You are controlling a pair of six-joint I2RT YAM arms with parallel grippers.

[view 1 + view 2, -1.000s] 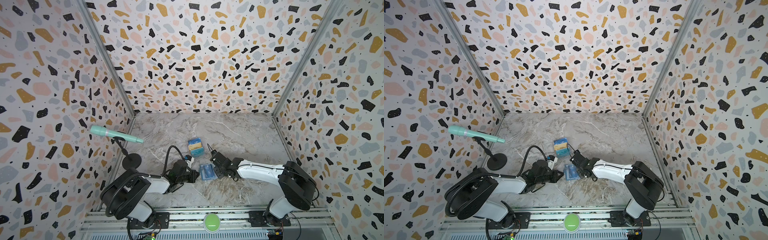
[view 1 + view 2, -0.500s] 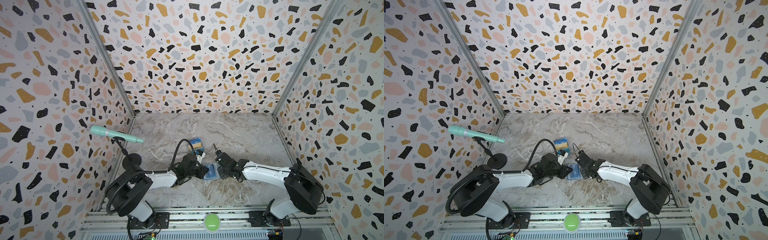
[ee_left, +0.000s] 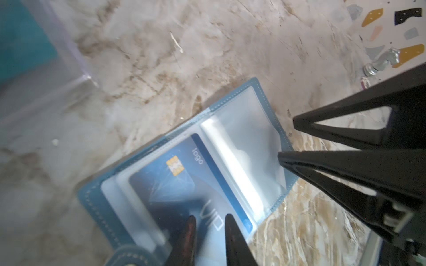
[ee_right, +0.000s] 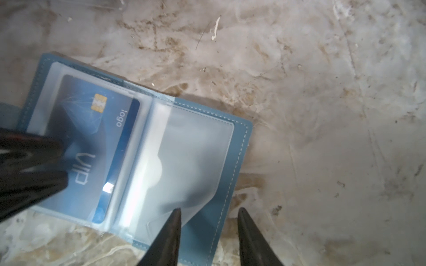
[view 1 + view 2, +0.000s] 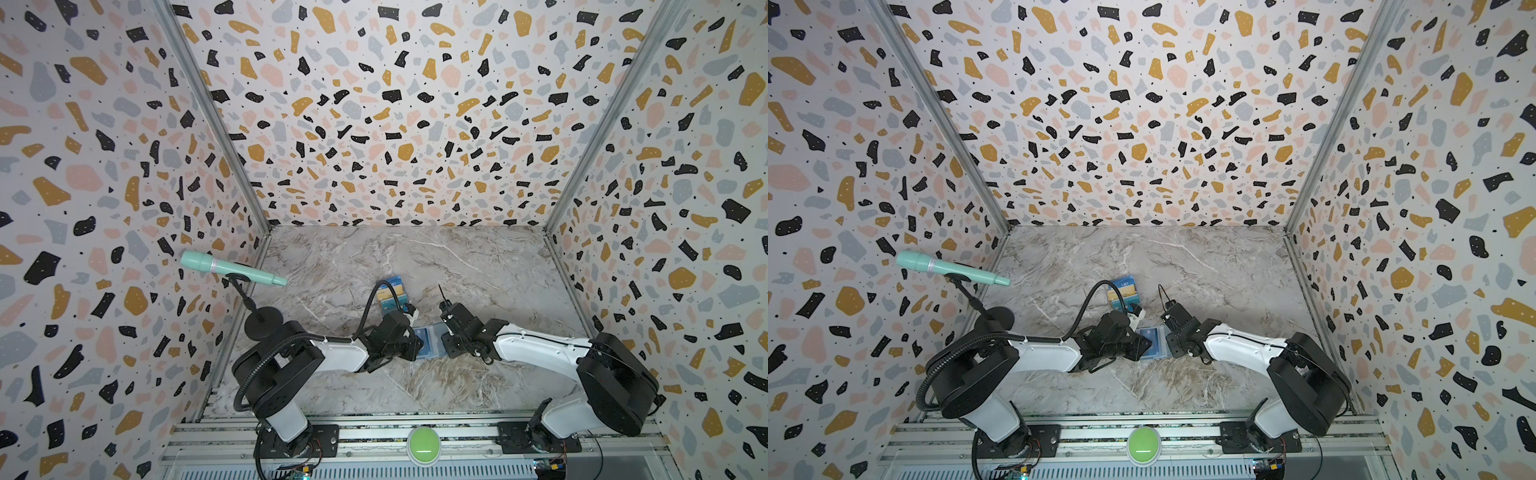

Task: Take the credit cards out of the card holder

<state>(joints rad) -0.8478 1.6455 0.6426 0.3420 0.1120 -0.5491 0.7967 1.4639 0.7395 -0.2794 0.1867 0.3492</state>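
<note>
The dusty-blue card holder (image 5: 430,345) (image 5: 1152,344) lies open and flat on the marble between my two grippers. A blue credit card (image 3: 184,184) (image 4: 92,129) with a gold chip and "VIP" lettering sits in its clear sleeve on one half. The other half's sleeve (image 4: 196,149) looks empty. My left gripper (image 3: 209,216) (image 5: 415,347) stands narrowly open, both tips down on the card. My right gripper (image 4: 209,209) (image 5: 445,347) is open wider. One fingertip (image 4: 176,213) rests on the empty sleeve and the other is past the card holder's (image 4: 232,175) outer edge, over the table.
A clear acrylic stand (image 5: 390,295) (image 5: 1123,294) holding blue and tan cards stands just behind the left gripper; its corner (image 3: 87,77) shows in the left wrist view. A teal microphone (image 5: 232,270) on a black stand is at the left wall. A green button (image 5: 424,442) sits on the front rail.
My left gripper has come rightward onto the card holder's card side and its jaws have parted a little. The right gripper shifted slightly right and keeps its opening.
</note>
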